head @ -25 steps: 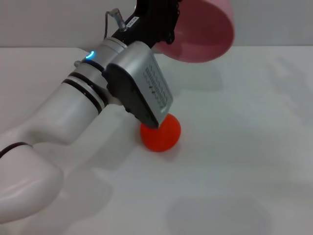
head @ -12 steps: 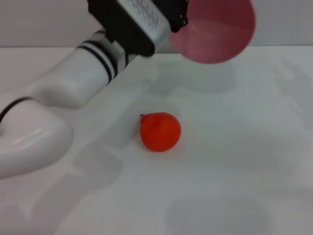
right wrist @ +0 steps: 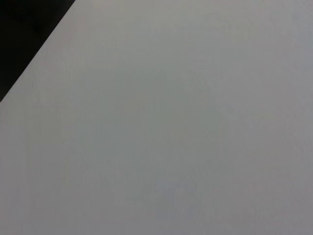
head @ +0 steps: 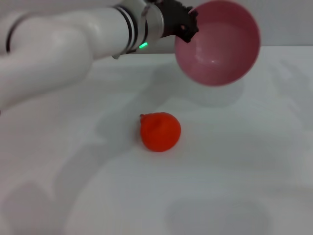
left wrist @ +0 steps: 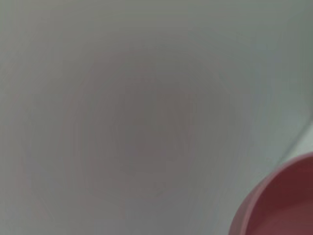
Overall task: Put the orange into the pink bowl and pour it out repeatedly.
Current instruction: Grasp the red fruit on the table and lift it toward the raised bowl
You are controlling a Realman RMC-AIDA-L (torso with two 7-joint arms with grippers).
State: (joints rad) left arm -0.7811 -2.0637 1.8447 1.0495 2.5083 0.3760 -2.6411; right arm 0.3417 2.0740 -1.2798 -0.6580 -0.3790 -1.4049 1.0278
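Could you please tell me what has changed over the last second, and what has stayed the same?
The left gripper, shut on the pink bowl's rim, has moved down and swung the arm off the orange, which is now fully visible. The bowl has turned from showing its outside to showing its empty inside. The orange has stayed in the same spot on the white table.

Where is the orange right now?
In the head view, the orange lies on the white table near centre, in front of the pink bowl held up by the left claw.
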